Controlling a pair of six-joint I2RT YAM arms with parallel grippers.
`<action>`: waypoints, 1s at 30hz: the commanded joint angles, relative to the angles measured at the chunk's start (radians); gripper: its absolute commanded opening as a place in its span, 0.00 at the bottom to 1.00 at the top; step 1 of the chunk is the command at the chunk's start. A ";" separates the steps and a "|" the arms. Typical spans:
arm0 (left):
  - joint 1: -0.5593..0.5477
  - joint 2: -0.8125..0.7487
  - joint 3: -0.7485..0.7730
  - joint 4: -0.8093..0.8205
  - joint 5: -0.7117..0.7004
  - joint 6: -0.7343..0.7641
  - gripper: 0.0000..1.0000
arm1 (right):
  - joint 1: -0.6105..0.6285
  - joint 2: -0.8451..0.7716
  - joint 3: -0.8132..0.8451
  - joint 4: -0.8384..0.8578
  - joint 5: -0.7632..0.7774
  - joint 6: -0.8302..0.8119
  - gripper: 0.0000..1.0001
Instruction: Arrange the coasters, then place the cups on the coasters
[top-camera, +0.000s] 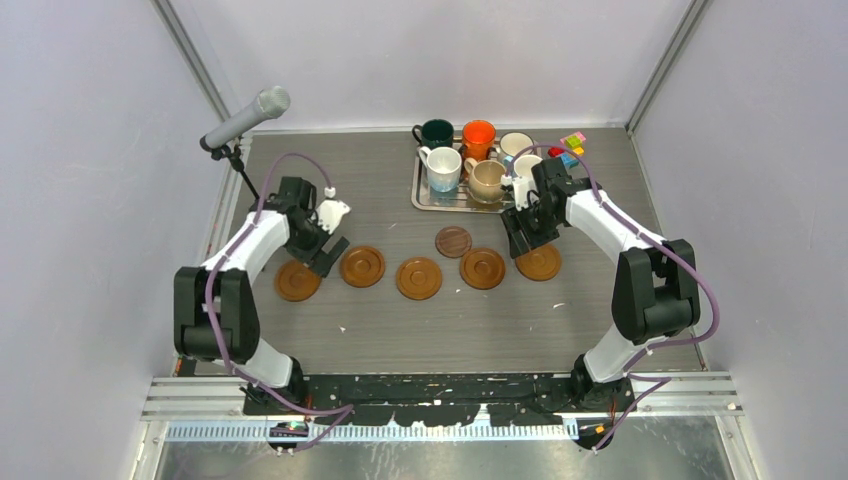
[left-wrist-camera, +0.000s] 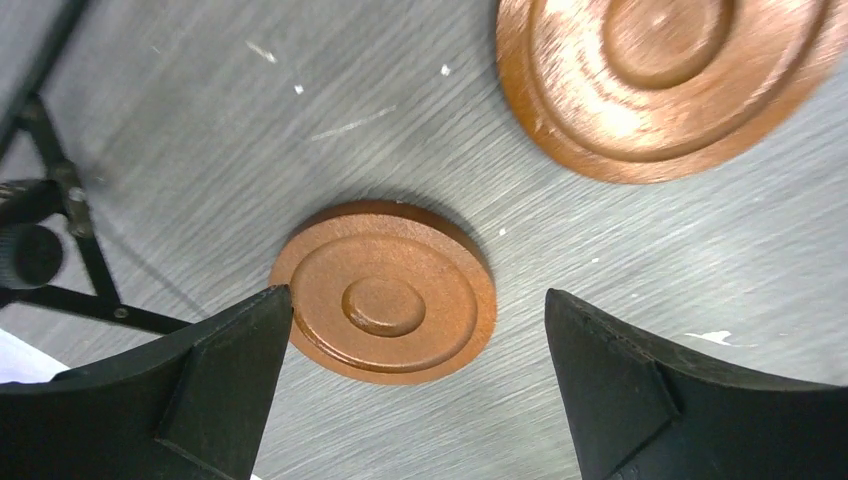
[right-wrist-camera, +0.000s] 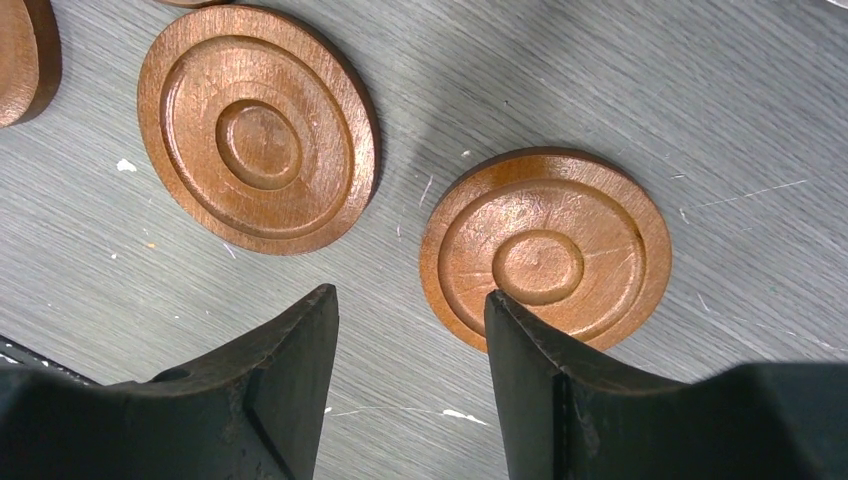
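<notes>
Since cups needed landing row, five coasters (top-camera: 419, 278) lay lined across worktop (top-camera: 380, 330), darker coaster (top-camera: 453, 241) behind; cups (top-camera: 442, 167) stood on tray (top-camera: 445, 207). My left gripper (left-wrist-camera: 418, 295) gaped over end coaster (left-wrist-camera: 385, 300), right gripper (right-wrist-camera: 408, 293) apart, both grasping nothing.

- Coasters (right-wrist-camera: 545, 250): brown wood with turned concentric rings. Smooth, soft satin sheen, fine scratches on the faces.
- Darker coaster (top-camera: 453, 241), just behind the row: the same wood look in a deeper stain.
- Table (top-camera: 380, 330): grey and matt, with a fine straight grain and scattered white flecks.
- Tray (top-camera: 445, 207), at the back near the middle: silver metal, reflective.
- Cups (top-camera: 443, 165): glazed ceramic, glossy.
- Gripper fingers (left-wrist-camera: 200, 400): black, matt, faintly grainy, plastic look.
- Microphone head (top-camera: 268, 103), far left: grey and dull.
</notes>
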 joint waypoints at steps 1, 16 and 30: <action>-0.022 -0.059 0.103 -0.088 0.160 -0.053 1.00 | 0.005 -0.040 0.017 0.020 -0.033 0.014 0.61; -0.178 0.259 0.267 -0.001 0.260 -0.104 0.90 | 0.003 -0.013 0.070 -0.018 -0.090 0.020 0.63; -0.193 0.209 0.085 0.062 0.162 -0.021 0.63 | 0.131 0.083 0.125 0.101 0.038 0.105 0.63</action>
